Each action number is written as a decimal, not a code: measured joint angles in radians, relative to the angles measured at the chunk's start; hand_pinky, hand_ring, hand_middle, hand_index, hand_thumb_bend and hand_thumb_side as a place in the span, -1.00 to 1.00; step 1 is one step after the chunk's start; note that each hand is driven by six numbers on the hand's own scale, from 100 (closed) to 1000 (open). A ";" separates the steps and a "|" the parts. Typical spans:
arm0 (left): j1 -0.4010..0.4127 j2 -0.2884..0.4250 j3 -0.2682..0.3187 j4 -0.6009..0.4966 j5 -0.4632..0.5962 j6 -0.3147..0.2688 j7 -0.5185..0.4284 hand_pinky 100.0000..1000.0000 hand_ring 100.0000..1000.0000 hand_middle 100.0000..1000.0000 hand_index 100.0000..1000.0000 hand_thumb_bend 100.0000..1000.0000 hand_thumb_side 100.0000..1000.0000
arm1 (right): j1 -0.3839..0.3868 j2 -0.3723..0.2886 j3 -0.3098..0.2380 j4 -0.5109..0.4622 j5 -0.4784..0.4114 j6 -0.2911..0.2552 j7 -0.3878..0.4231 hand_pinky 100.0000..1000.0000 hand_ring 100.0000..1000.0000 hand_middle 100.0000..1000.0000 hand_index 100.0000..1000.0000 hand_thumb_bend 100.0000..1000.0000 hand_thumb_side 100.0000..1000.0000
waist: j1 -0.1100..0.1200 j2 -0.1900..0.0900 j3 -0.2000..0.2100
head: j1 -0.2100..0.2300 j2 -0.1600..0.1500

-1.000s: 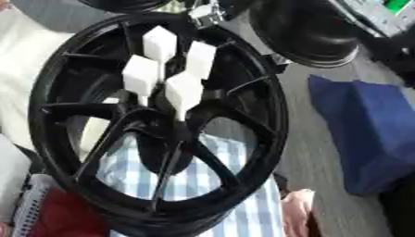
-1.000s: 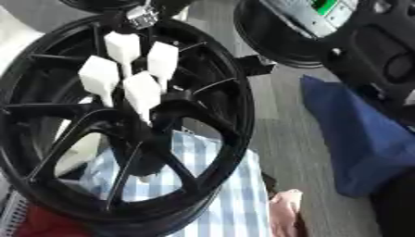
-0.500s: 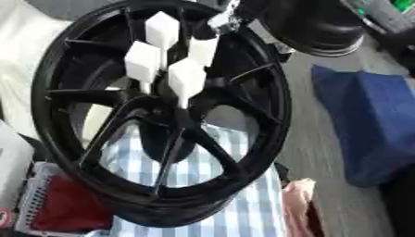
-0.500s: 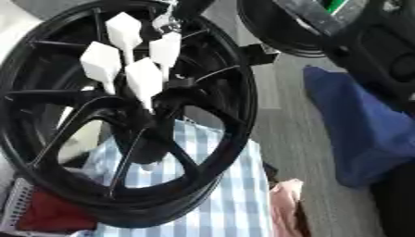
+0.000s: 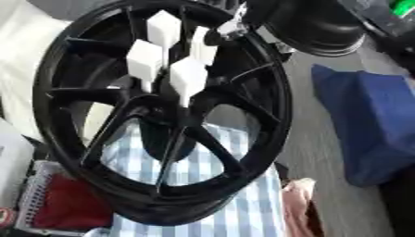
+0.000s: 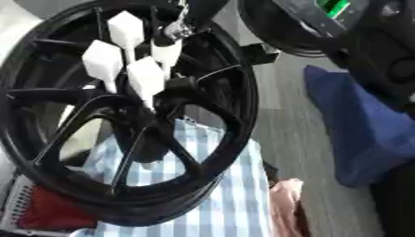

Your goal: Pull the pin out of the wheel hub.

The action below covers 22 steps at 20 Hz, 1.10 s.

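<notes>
A red cloth in a white basket (image 5: 61,203) sits at 7 o'clock. The black spoked alloy wheel hub (image 5: 162,115) stands tilted on the blue-and-white checked tabletop (image 5: 219,194). Four white block-headed pins (image 5: 188,76) protrude from its centre. A robot hand (image 6: 180,28) shows at 12 o'clock at the back right pin; finger state cannot be told. A blue fabric cushion (image 5: 369,125) lies at 3 o'clock.

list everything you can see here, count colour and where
wheel hub: one, black, spoked, standing tilted, fills the view
pins: four, white, blocky heads, stuck in the centre of the wheel hub
cloth: one, blue and white check, under the wheel
cushion: one, dark blue, right side on the floor
basket: one, pale, red item inside, lower left
robot arm: black with a silver joint, top, reaching over the upper rim; hand not clear
</notes>
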 measured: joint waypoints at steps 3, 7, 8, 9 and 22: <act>0.000 0.000 0.000 0.000 0.000 0.000 0.000 0.47 0.52 0.50 0.55 -0.31 0.35 | 0.003 0.000 0.001 0.003 -0.005 -0.004 0.004 0.60 0.52 0.48 0.58 -0.04 -0.26 | -0.001 0.000 0.001 | 0.000 0.000; -0.001 0.000 0.000 0.000 0.001 0.000 0.000 0.47 0.52 0.50 0.54 -0.31 0.35 | 0.006 0.000 0.010 0.009 -0.008 -0.005 0.005 0.58 0.52 0.43 0.55 -0.04 -0.27 | -0.003 0.000 0.002 | -0.003 0.000; -0.001 0.000 0.000 0.000 0.001 0.000 0.000 0.47 0.52 0.50 0.54 -0.31 0.35 | 0.007 0.001 0.012 0.010 -0.008 -0.005 0.005 0.58 0.52 0.42 0.54 -0.04 -0.27 | -0.004 0.000 0.003 | -0.004 0.000; -0.001 -0.001 0.000 0.000 0.002 0.000 0.000 0.47 0.52 0.50 0.54 -0.31 0.35 | 0.007 0.001 0.013 0.013 -0.008 -0.005 0.005 0.58 0.51 0.41 0.54 -0.04 -0.27 | -0.005 0.000 0.005 | -0.004 0.000; -0.004 -0.001 0.000 0.000 0.004 0.001 0.001 0.47 0.51 0.49 0.53 -0.32 0.36 | 0.008 0.015 0.019 0.047 -0.004 -0.011 0.011 0.54 0.47 0.33 0.46 -0.04 -0.29 | -0.009 0.010 0.013 | -0.008 0.000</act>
